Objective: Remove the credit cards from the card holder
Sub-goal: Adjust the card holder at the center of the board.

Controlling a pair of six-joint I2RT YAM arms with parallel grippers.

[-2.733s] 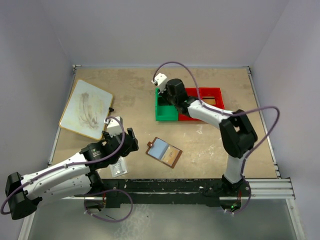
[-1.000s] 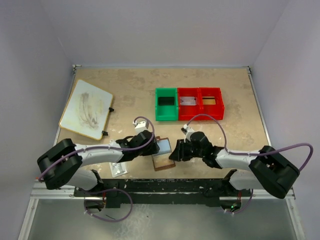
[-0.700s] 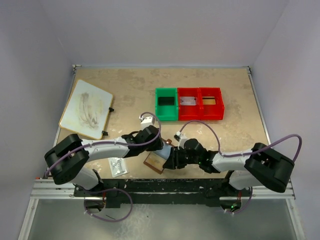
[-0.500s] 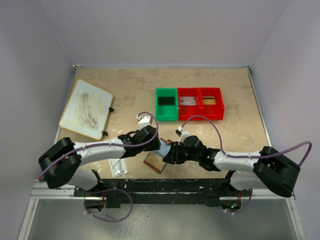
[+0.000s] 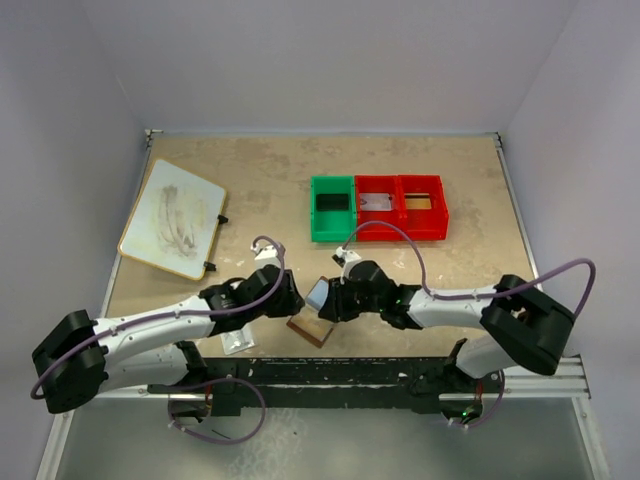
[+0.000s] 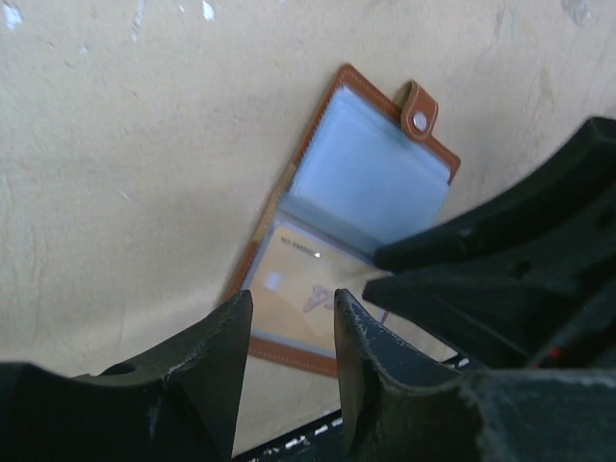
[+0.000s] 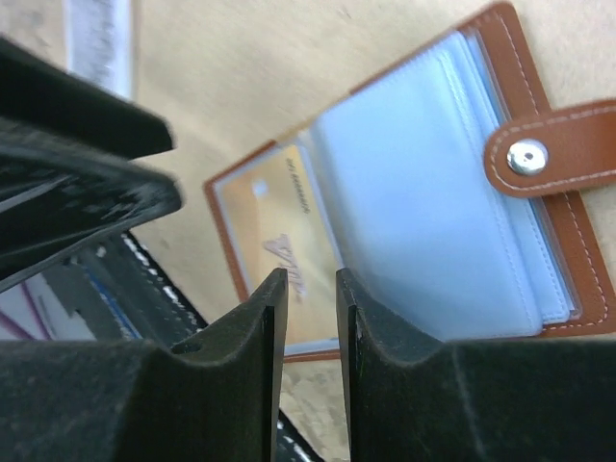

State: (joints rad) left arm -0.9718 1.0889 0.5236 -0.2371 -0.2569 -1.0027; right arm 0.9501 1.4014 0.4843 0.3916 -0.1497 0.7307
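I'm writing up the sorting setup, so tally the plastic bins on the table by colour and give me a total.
green bin: 1
red bins: 2, the middle one and the right one
Total: 3
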